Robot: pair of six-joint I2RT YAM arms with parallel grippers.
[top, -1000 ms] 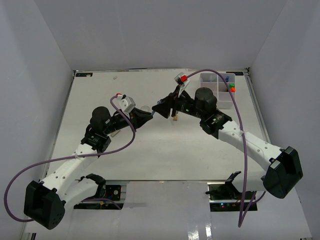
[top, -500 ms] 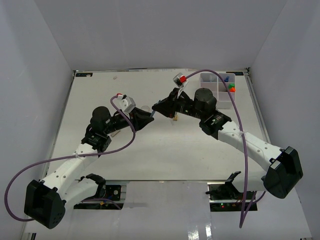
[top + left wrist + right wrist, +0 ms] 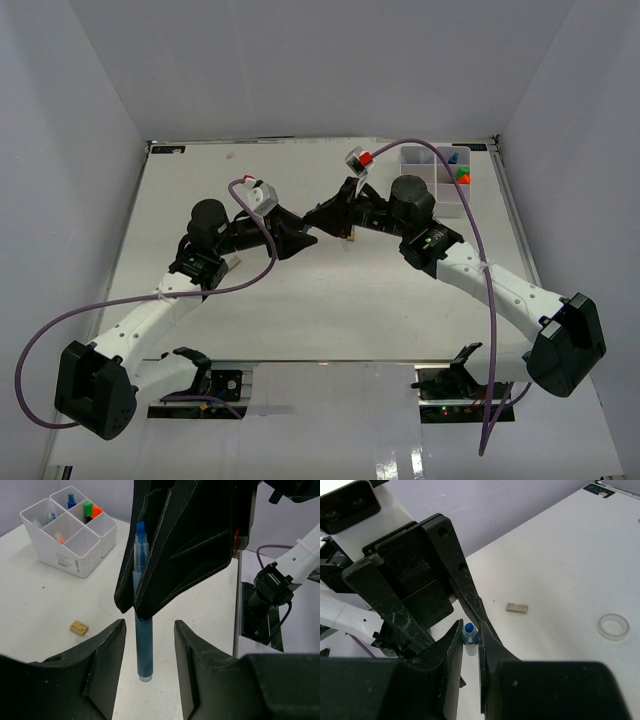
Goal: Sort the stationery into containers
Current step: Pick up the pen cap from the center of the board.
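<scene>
A thin blue pen hangs upright in the air, its top end clamped between my right gripper's fingers. In the right wrist view its blue tip sits between the shut jaws of the right gripper. My left gripper is open, one jaw on each side of the pen's lower end with gaps on both sides. From above, the left gripper and the right gripper meet mid-table. The white organiser boxes stand at the back right, holding markers with green and orange caps.
A small tan block lies on the table between the grippers and the boxes. A grey block and a clear tape ring lie on the table beyond the left arm. Purple cables loop off both arms.
My left gripper has opened its jaws around the lower end of the pen. My right gripper has closed on the pen and barely moved.
</scene>
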